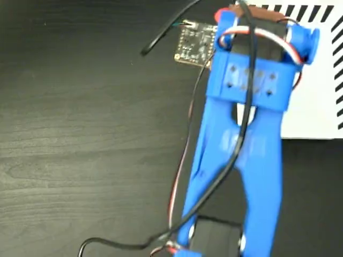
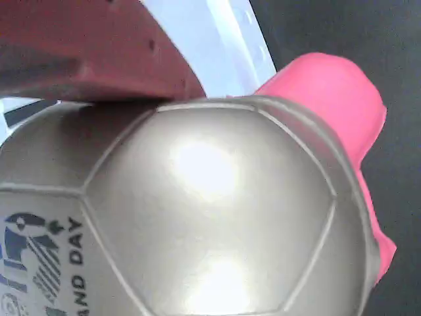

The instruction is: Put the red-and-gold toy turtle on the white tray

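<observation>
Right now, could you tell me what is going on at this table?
A blue robot arm reaches across a dark table towards the white tray with black stripes. The wrist view is filled by the red-and-gold toy turtle, its gold shell pressed against a reddish gripper finger, so the gripper seems to hold it. Whether the turtle is over the tray yet is unclear.

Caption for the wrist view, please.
Close-up of the toy turtle, gold shell filling the frame, against a dark red finger, white tray behind.
</observation>
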Controlling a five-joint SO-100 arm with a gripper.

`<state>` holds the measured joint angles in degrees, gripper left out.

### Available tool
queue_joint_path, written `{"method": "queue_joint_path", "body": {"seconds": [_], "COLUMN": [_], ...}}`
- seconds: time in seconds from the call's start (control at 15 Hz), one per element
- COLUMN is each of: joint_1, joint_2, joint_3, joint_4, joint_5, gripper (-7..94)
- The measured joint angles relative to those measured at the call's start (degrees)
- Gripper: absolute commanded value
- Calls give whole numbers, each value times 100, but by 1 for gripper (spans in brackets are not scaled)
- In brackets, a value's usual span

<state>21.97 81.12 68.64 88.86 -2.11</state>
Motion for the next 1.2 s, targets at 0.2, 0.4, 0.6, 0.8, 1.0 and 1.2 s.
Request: {"method": "queue_joint_path", "body": {"seconds": [0.2,0.4,0.6,0.8,1.0,1.2], "joint_1": [97,193,316,290,308,545], "joint_2": [-272,-308,-519,-589,-606,-835], "joint_3": [-158,-308,-483,-492,-492,-492], "joint_4": [-18,0,0,0,0,-123], "joint_5": [0,-18,-44,-18,-70,-105], "gripper": [0,0,0,0,0,0]}}
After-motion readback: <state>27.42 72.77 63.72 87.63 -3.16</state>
